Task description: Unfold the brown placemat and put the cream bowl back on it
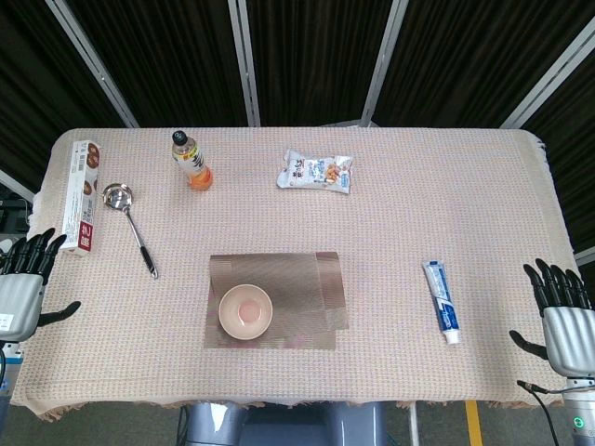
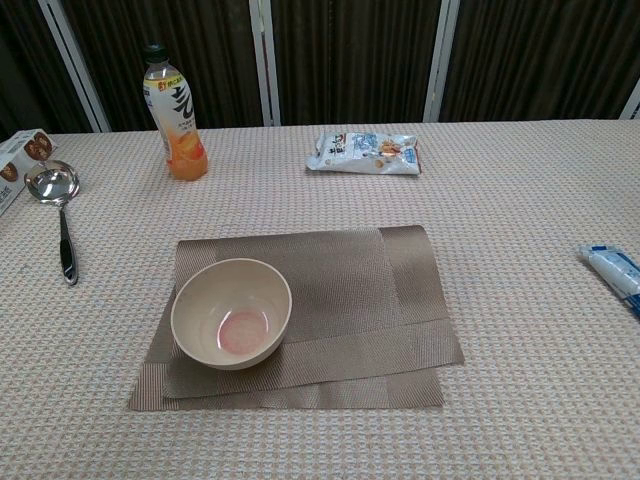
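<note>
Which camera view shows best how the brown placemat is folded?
The chest view: the brown placemat fills the middle, and its overlapping folded layers show plainly beside the cream bowl. The head view shows the whole placemat from above, but small, with the fold edges only faint.

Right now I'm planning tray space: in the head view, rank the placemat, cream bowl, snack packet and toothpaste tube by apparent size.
1. brown placemat, clearly largest.
2. snack packet and cream bowl, too alike to rank.
3. toothpaste tube, longish but narrow, smallest in area.
</note>
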Controlling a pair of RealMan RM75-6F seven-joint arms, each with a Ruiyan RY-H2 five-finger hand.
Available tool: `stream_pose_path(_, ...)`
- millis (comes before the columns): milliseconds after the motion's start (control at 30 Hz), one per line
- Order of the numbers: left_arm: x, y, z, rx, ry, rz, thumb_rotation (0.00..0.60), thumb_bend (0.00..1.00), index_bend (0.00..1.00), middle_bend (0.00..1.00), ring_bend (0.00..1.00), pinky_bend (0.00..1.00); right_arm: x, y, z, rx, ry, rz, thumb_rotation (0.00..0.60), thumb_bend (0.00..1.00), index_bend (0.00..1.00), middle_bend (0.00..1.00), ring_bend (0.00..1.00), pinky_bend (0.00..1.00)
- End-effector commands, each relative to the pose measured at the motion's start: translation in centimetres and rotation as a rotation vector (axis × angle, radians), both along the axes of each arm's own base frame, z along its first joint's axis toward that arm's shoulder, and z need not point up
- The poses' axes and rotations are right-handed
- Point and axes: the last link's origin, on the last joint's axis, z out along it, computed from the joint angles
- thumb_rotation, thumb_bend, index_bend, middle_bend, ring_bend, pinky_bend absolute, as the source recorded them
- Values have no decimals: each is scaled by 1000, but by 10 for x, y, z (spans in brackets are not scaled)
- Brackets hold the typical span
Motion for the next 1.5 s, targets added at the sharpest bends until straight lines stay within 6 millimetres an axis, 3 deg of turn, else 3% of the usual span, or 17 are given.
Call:
stream_pose_path(33,0,0,-1,-6,-2,-6,600,0,0,0,0,0,-1,0,0,0,-2,-4,600,0,0,0,0,0)
stream_pose_path(233,7,2,-8,-39,-8,-37,600,0,0,0,0,0,-2,-1,2,-9,-8,-8,600,0,0,0,0,0)
stream_pose_path(300,18,6,-19,-87,-22,-92,600,0,0,0,0,0,-1,-3,2,-13,-14,-6,600,0,0,0,0,0)
stream_pose_path(433,46,18,-53,-244,-11,-251,600,0,20,0,0,0,0,-4,1,-11,-15,-4,600,0,0,0,0,0)
stream_pose_path(567,78,33,-93,-372,29,-430,600,15,189,0,0,0,-4,-5,2,-16,-8,-25,600,0,0,0,0,0)
stream_pose_path(633,90,38,-111,-403,46,-500,600,48,224,0,0,0,-6,-6,2,-21,-7,-35,600,0,0,0,0,0)
stream_pose_path(833,109,40,-146,-488,102,-597,600,122,260,0,0,0,-11,-9,2,-25,0,-57,600,0,0,0,0,0)
stream_pose_path(1333,101,37,-180,-543,182,-629,600,146,340,0,0,0,-18,-10,1,-24,8,-84,600,0,0,0,0,0)
stream_pose_path(1500,97,38,-190,-548,169,-607,600,219,381,0,0,0,-19,-10,1,-22,5,-88,600,0,0,0,0,0)
